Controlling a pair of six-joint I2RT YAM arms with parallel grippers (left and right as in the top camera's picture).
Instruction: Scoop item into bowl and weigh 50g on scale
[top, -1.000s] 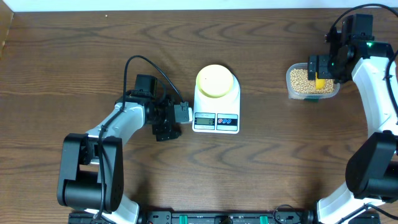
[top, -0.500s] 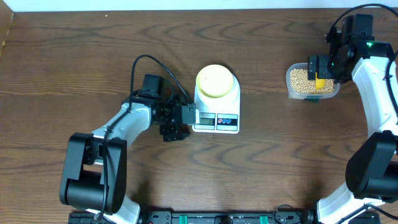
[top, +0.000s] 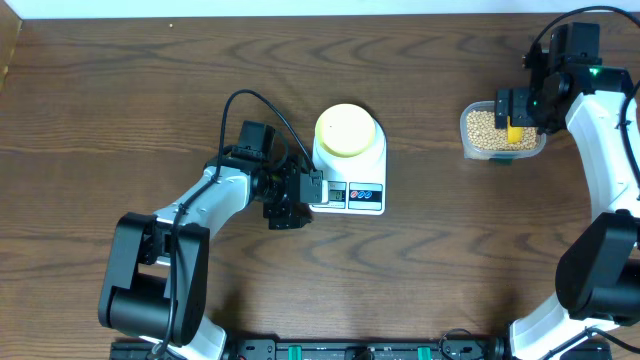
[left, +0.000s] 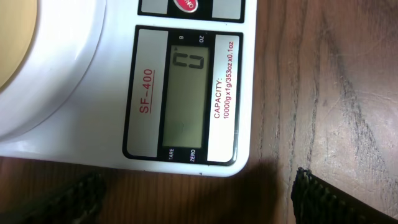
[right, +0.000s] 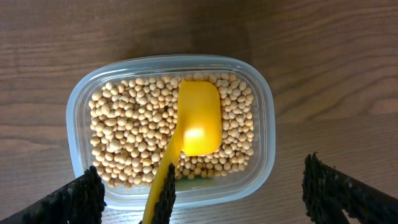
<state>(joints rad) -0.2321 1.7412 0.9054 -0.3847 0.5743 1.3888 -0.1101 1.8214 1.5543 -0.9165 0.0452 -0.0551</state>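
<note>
While my left jaws stand spread wide at the front corner of the white flat rectangular digital kitchen scale (top: 348, 197), their dark fingertips (left: 81, 196) sit just off its edge over the brown wooden surface (top: 150, 80), pinching nothing. Right ahead of them, the scale's grey LCD display (left: 183, 99) shows a lone zero. The small round pale yellow-green bowl (top: 346, 130) sits on the scale's platform. Now over to my right: the right jaws hang just as wide above the clear rounded-rectangular plastic tub (top: 468, 138), well apart from the scale, one fingertip (right: 81, 199) out to each side, gripping nothing. The small round tan-yellow beans (right: 118, 130) lie in that tub. On top of them rests the yellow long-handled plastic scoop (right: 199, 121), its handle running back between my fingertips and touching neither.
</note>
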